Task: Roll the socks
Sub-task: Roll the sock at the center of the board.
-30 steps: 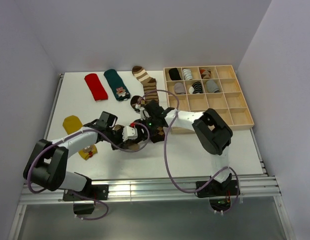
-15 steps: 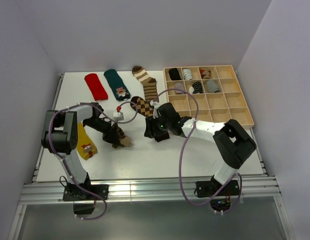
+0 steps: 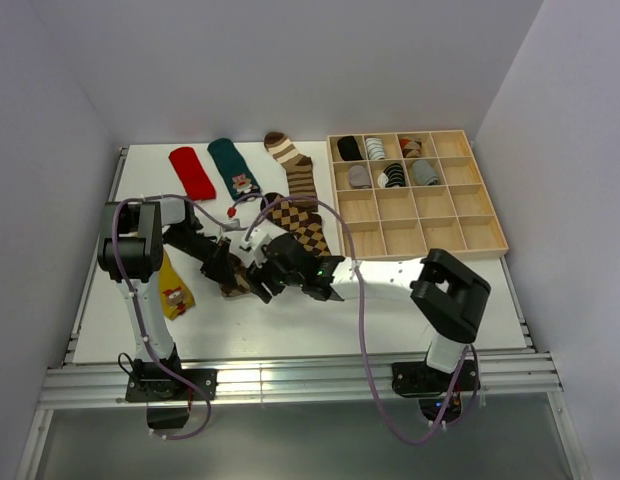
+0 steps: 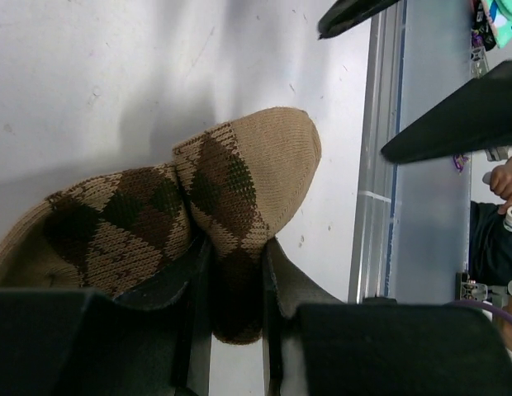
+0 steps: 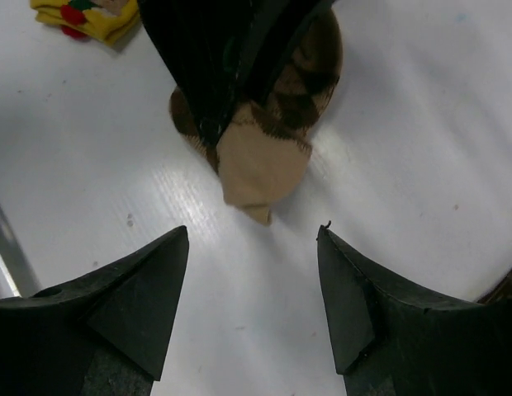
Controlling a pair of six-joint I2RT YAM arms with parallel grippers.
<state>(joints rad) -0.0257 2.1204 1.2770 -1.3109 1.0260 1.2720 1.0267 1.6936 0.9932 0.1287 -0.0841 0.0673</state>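
the left gripper (image 4: 236, 276) pinches the bunched argyle sock (image 4: 239, 173), left of centre in the top view; the right gripper (image 5: 249, 238), jaws spread, faces it; its tan tip points straight into that gap, near.

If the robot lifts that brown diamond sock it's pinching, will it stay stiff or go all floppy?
Probably floppy: the diamond sock is knitted, and it bends and bunches where the left gripper pinches it. It likely weighs very little, since it looks like thin fabric. It probably won't slip much, because the fuzzy knit should grip.
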